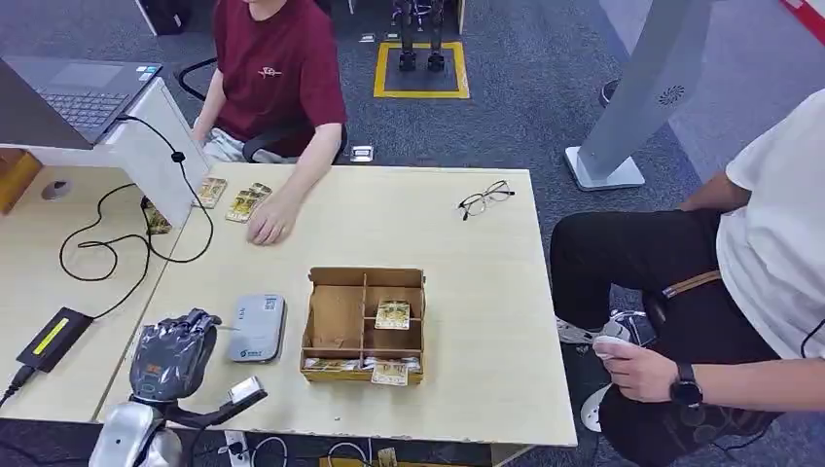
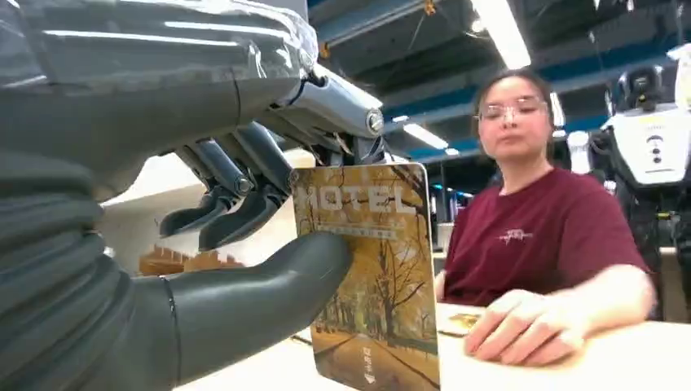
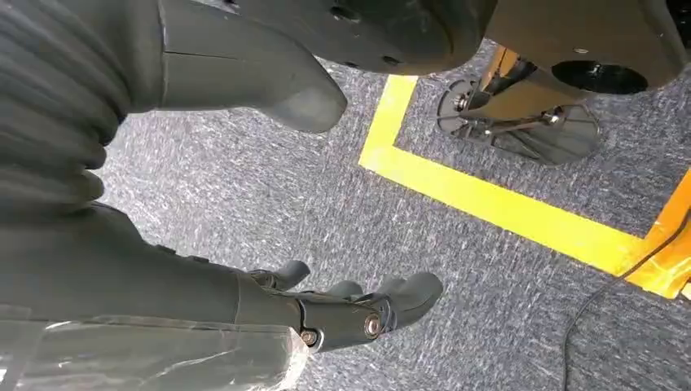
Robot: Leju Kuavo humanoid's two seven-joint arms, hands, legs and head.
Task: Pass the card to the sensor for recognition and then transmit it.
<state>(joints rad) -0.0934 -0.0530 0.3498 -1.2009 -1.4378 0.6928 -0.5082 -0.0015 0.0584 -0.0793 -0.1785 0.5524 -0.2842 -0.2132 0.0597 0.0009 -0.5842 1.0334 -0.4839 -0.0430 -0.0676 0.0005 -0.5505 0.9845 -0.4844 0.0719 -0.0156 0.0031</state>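
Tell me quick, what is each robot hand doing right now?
Left hand: holding a hotel card between thumb and fingers.
Right hand: open, holding nothing, hanging over the carpet.

Golden-yellow autumn-tree card (image 2: pixel 371 277) lettered HOTEL in pale print, dark grey left hand (image 2: pixel 204 244), pale wood table (image 1: pixel 467 243), brown box (image 1: pixel 365 323), light grey sensor (image 1: pixel 258 328), maroon shirt (image 1: pixel 277 68), speckled grey carpet (image 3: pixel 269 195) with yellow tape (image 3: pixel 497 204)
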